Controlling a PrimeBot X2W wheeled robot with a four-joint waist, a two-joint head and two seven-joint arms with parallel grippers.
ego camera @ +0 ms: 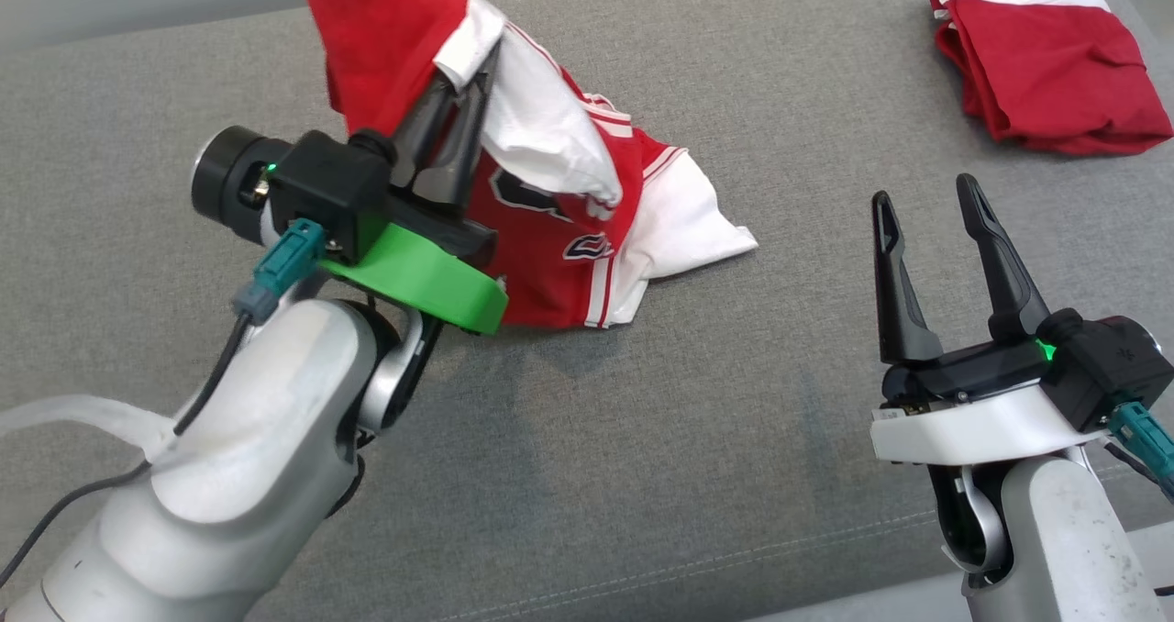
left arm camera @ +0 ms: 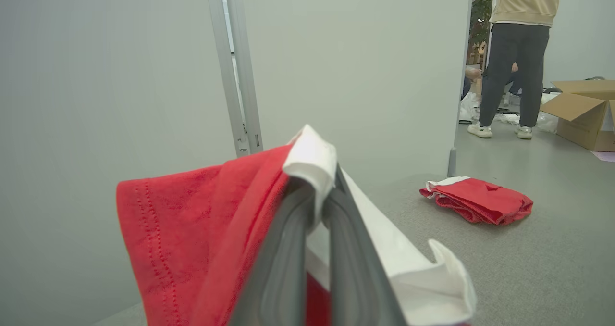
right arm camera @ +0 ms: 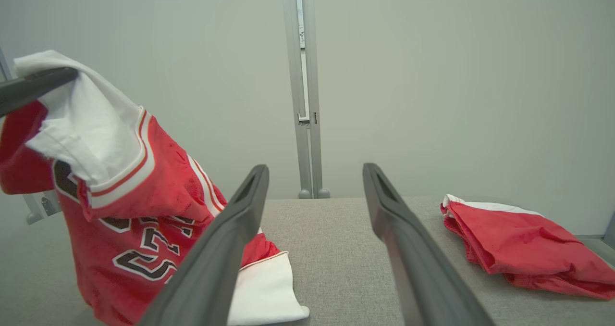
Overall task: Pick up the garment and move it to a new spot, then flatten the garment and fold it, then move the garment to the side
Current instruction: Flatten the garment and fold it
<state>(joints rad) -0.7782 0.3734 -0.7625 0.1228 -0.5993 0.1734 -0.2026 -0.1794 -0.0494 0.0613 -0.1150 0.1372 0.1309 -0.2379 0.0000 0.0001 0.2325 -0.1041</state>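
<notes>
Pinching a white edge of the red-and-white jersey [ego camera: 550, 227], my left pincer [ego camera: 470, 67] is pressed together, with that corner lifted. Folds hide most of the dark lettering, and my wrist covers the jersey's near edge. Its long axis slants from the raised corner down to the grey worktop [ego camera: 642, 475], where the white end rests, pointing toward my right pincer [ego camera: 924, 194], spread and empty. A folded red garment [ego camera: 1046, 62] lies well apart.

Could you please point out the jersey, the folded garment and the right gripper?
jersey [ego camera: 548, 269], head view, red front panel.
folded garment [ego camera: 1055, 72], head view, red top face.
right gripper [ego camera: 924, 188], head view, midway between fingertips.
</notes>
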